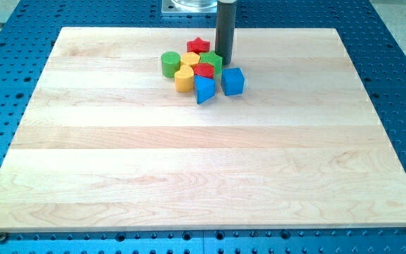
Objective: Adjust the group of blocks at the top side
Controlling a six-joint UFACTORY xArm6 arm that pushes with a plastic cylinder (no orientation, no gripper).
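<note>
A tight group of blocks sits near the view's top, centre of the wooden board (203, 162). It holds a red star (198, 46), a green cylinder (170, 64), a yellow block (190, 59), a yellow heart-like block (184, 80), a red block (204, 70), a green block (213, 61), a blue wedge (204, 89) and a blue cube (232, 81). My tip (224, 64) is at the group's right side, touching or nearly touching the green block, just above the blue cube. The rod rises out of the view's top.
The board lies on a blue perforated table (400, 85). A metal base (189, 6) stands at the view's top behind the board.
</note>
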